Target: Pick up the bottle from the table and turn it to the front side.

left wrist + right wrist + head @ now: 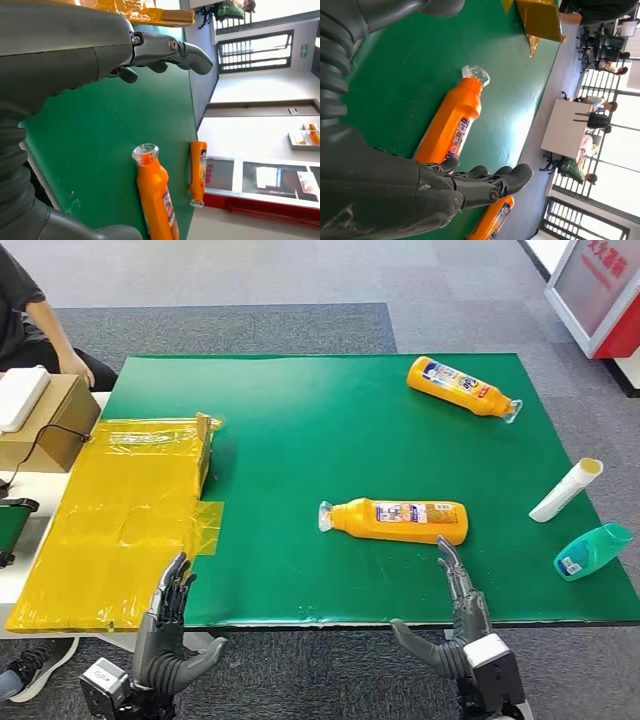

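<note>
An orange bottle (400,520) lies on its side in the middle of the green table (302,420), its label facing up and its clear cap to the left. A second orange bottle (460,387) lies at the far right. My right hand (462,625) is open at the table's near edge. Its fingertips (445,550) reach right up to the near bottle's base end, and I cannot tell if they touch. The right wrist view has this bottle (450,125) just beyond the fingers (490,182). My left hand (167,630) is open and holds nothing at the near left edge, far from the near bottle (156,200).
A flattened yellow-wrapped box (128,510) covers the table's left end. A white tube (566,490) and a teal bottle (592,550) lie at the right edge. A person (30,320) sits at the far left behind a cardboard box (45,420).
</note>
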